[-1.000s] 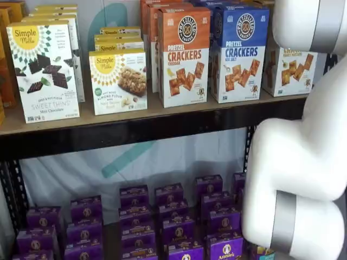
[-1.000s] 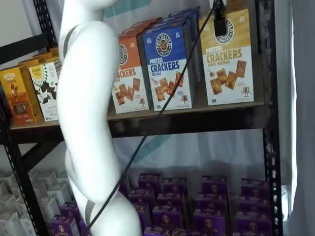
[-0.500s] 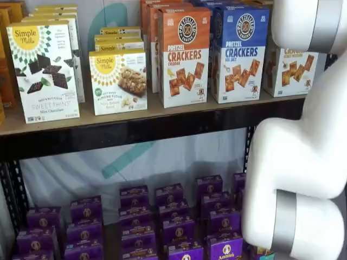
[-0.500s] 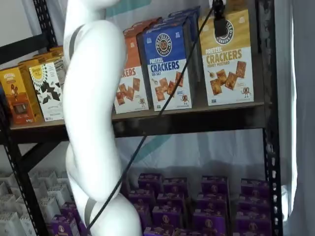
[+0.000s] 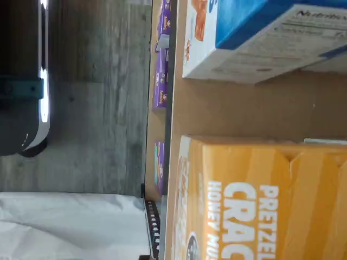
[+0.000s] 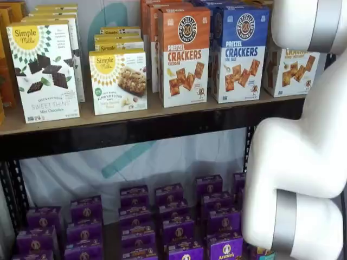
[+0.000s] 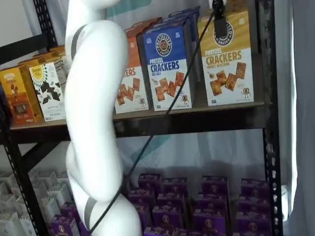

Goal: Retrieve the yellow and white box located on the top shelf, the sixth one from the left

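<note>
While a black part of the hand [image 7: 219,22] hangs before the honey mustard pretzel crackers box [image 7: 227,59], its finger spacing cannot be told. That yellow and white box stands upright on the top shelf [image 7: 197,115], beside the blue sea salt box [image 7: 166,66].

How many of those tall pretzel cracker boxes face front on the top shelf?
3 fronts: orange box, blue box beside it, yellow and white box at the right end. More stand behind, partly hidden.

Grey wood-plank floor [image 5: 97,97] below. Black metal uprights [image 7: 268,147], white sheet with teal marks [image 6: 162,162] hung behind the racks. Pale wall [image 7: 15,22] at one side. Soft, even light.
</note>
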{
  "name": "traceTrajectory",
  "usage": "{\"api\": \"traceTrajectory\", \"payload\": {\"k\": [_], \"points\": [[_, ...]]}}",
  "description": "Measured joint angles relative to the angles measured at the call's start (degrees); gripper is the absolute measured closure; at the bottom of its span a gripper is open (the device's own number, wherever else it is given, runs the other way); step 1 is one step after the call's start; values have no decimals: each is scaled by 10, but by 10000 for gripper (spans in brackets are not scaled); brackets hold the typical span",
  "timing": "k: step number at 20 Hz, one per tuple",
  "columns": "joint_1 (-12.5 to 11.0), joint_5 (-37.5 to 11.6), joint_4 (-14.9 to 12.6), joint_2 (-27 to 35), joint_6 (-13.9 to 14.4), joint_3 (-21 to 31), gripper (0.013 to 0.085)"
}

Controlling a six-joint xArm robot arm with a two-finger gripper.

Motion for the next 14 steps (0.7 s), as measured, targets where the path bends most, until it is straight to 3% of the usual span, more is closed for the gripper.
{"api": "traceTrajectory", "payload": {"k": [7, 12, 14], "points": [[-1, -9, 8, -12, 1, 19, 130], [-1, -11, 10, -16, 2, 26, 290], [-2, -12, 11, -18, 1, 28, 290]]}}
